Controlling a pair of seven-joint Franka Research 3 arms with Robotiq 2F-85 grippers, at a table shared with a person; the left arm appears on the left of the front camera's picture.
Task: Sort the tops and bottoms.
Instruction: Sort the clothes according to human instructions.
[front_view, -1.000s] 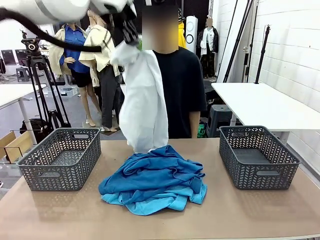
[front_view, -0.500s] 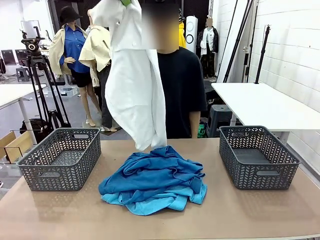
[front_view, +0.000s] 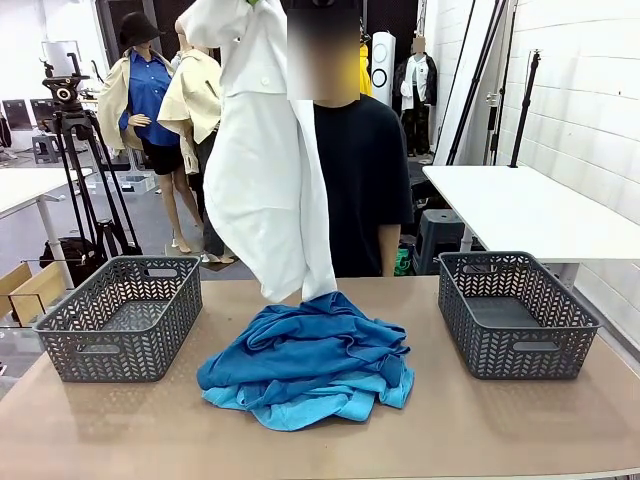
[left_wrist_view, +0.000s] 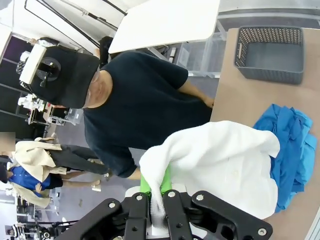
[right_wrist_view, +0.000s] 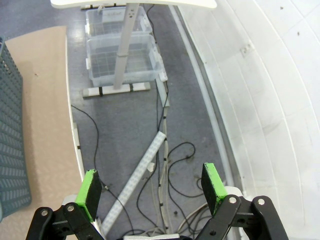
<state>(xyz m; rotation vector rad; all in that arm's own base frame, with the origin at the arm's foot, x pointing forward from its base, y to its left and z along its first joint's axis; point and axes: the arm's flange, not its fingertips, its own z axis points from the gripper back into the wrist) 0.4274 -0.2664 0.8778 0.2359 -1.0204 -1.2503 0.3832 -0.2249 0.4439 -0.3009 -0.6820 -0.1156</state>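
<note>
Progress, front view: barely begun. Left basket (front_view: 120, 318) at lower left and right basket (front_view: 517, 312) at mid right both look empty, so nothing is sorted yet. White shirt (front_view: 270, 180) hangs from top edge, centre-left, in front of person (front_view: 365, 170). Its hem reaches far edge of blue pile (front_view: 305, 355) at bench (front_view: 480, 430) centre; can't tell if touching. Pile is royal-blue on top w/ sky-blue shirt (front_view: 300, 408) under it, all left to do. White one needs a basket too.

Left wrist view: left tool (left_wrist_view: 156, 181) at bottom centre, green pads clamped on a fold of white shirt, cloth spreading right, blue pile beyond at right edge. Arm prob. high over bench, tilted out toward person. Right basket at upper right, empty.

Right wrist view: right tool (right_wrist_view: 152, 185) at bottom, pads wide apart, holding nothing. It looks down past bench side onto floor cables, w/ basket wall at far left.
</note>
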